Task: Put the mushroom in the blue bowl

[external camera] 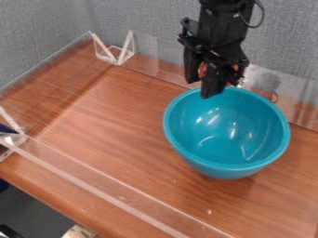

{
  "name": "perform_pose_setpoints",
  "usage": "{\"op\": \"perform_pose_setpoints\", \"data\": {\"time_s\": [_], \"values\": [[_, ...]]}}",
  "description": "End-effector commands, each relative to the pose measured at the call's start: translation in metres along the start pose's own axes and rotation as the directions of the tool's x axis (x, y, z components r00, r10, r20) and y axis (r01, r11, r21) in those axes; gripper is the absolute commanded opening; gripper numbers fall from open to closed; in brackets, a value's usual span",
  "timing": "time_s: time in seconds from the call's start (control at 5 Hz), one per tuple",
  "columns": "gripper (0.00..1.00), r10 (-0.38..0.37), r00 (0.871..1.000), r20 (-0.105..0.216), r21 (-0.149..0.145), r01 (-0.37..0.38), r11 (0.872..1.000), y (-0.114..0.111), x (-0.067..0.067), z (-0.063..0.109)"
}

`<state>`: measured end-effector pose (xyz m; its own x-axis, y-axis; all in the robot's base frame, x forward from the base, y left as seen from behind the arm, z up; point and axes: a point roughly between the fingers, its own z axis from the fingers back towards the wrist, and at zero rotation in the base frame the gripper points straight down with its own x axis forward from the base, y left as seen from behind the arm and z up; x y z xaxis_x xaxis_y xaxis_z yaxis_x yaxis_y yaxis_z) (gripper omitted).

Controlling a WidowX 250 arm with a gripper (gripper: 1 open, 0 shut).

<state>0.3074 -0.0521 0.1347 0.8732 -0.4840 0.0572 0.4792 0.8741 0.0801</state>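
Observation:
The blue bowl (228, 132) is large, deep and glossy teal, and stands on the wooden table at the right. My gripper (211, 89) hangs from the black arm, pointing straight down, with its tips just above the bowl's back-left rim. The fingers are apart, with a gap between them. A reddish-brown patch shows among the dark fingers (206, 71), too small and blurred to tell whether it is the mushroom. No mushroom shows clearly anywhere else, and the inside of the bowl holds only reflections.
A small pale and dark object (265, 84) lies behind the bowl, partly hidden by its rim. Clear plastic walls (74, 177) edge the wooden table (99, 121). A clear plastic bracket (118, 48) sits at the back left.

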Motion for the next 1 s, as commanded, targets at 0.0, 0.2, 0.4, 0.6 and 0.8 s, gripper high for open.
{"op": "perform_pose_setpoints", "data": {"time_s": [0.0,0.2,0.4,0.6,0.8], "values": [[0.00,-0.016,0.996,0.088,0.027,0.014,1.000,0.0011,0.0017,0.0286],[0.00,-0.019,0.996,0.089,0.027,0.016,0.999,0.0011,0.0016,0.0294],[0.00,-0.021,0.996,0.091,0.028,0.018,0.999,0.0013,0.0014,0.0303],[0.00,-0.026,0.996,0.087,0.026,0.024,0.999,0.0004,0.0040,0.0288],[0.00,-0.031,0.996,0.084,0.024,0.029,0.999,-0.0004,0.0065,0.0275]]}}
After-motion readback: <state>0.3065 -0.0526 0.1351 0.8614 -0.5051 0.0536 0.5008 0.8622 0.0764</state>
